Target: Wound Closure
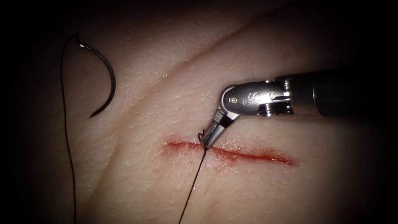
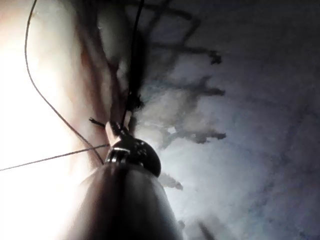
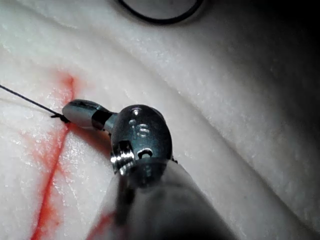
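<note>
— Endoscope view first: we count one tool, the right tool (image 1: pixel 207 140), its jaws pinched on the thread (image 1: pixel 195 182) right at the cut (image 1: pixel 232 154). Its shaft runs off into the dark.

— We see one needle (image 1: pixel 105 81) lying free on the tissue (image 1: pixel 166 83), well left of the cut, not in the tissue, held by nothing.

— Agreed. In the left wrist view we see the left tool (image 2: pixel 120 131) near thread strands, but we cannot tell how it stands or whether it holds anything.

— One streak of red fluid (image 3: pixel 50 175) follows the cut.
</note>
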